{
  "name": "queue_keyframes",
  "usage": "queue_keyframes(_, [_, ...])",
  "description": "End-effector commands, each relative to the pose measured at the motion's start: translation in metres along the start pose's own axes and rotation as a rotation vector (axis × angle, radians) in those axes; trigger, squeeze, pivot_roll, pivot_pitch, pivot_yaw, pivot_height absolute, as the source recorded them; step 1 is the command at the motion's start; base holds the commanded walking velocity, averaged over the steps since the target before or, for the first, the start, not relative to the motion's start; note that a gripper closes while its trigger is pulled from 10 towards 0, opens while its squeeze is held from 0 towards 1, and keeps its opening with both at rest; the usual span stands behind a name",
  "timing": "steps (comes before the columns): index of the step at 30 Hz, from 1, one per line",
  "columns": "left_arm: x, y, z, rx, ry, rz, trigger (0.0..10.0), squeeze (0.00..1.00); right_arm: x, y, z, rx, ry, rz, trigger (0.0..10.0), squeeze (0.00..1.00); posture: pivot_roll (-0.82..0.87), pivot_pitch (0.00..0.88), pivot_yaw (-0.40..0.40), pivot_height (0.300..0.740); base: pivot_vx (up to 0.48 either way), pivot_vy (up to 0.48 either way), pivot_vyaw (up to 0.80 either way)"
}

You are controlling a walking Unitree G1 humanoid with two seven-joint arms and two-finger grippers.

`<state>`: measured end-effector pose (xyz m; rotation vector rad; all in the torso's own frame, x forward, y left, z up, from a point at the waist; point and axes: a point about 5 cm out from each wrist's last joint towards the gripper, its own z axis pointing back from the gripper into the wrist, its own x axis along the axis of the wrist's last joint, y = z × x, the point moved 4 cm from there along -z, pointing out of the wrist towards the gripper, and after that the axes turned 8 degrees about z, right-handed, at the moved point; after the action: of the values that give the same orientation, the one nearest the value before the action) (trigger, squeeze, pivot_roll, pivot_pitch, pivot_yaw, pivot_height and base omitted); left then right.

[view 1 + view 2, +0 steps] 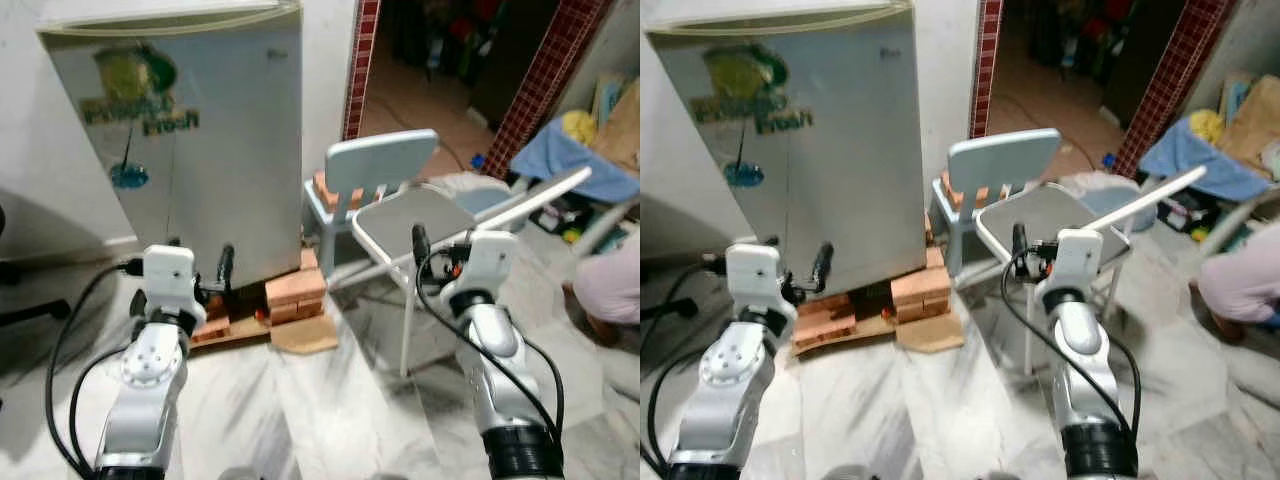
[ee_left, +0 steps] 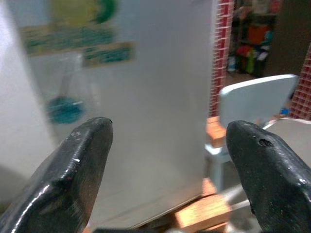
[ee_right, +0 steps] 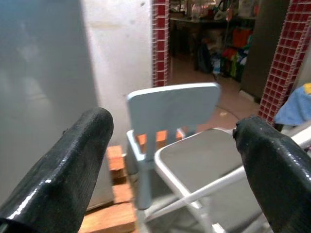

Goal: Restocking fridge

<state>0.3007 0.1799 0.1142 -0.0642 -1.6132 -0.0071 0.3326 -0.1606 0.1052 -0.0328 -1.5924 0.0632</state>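
The fridge (image 1: 185, 140) stands shut, straight ahead and to the robot's left on bricks (image 1: 295, 292) — tall axis upright. The left gripper (image 2: 165, 160), jaws wide and empty, faces its door and is nearer; the right gripper (image 3: 175, 160), also wide, faces the chairs (image 3: 194, 165).

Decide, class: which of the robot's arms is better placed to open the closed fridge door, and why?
Probably left: the left gripper, open, is raised directly before the fridge. The right gripper, also open, faces the folding chair.
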Motion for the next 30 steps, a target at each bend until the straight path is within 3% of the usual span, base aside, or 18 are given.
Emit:
queue_keyframes(1, [0.006, 0.005, -0.0012, 0.01, -0.029, -0.009, 10.0, 0.0, 0.0091, 0.0053, -0.0033, 0.014, -0.032, 0.005, 10.0, 0.0, 0.07, 0.0, -0.015, 0.74, 0.0, 0.48, -0.46])
queue_keyframes(13, [0.0037, 0.0033, -0.0003, -0.016, -0.026, 0.015, 10.0, 0.0, 0.0096, 0.0064, -0.0046, 0.009, -0.036, -0.001, 10.0, 0.0, 0.08, 0.005, -0.01, 0.74, 0.0, 0.48, -0.47])
queue_keyframes(23, [0.0035, 0.0006, -0.002, -0.034, -0.018, 0.041, 10.0, 0.0, 0.0121, 0.0102, -0.0072, 0.016, -0.047, -0.005, 10.0, 0.0, 0.08, 0.009, -0.004, 0.74, 0.0, 0.48, -0.79])
queue_keyframes(30, [0.0034, -0.0005, -0.0033, -0.035, -0.016, 0.053, 10.0, 0.0, 0.0151, 0.0121, -0.0098, 0.018, -0.054, 0.005, 10.0, 0.0, 0.07, 0.014, 0.002, 0.74, 0.0, 0.48, 0.0])
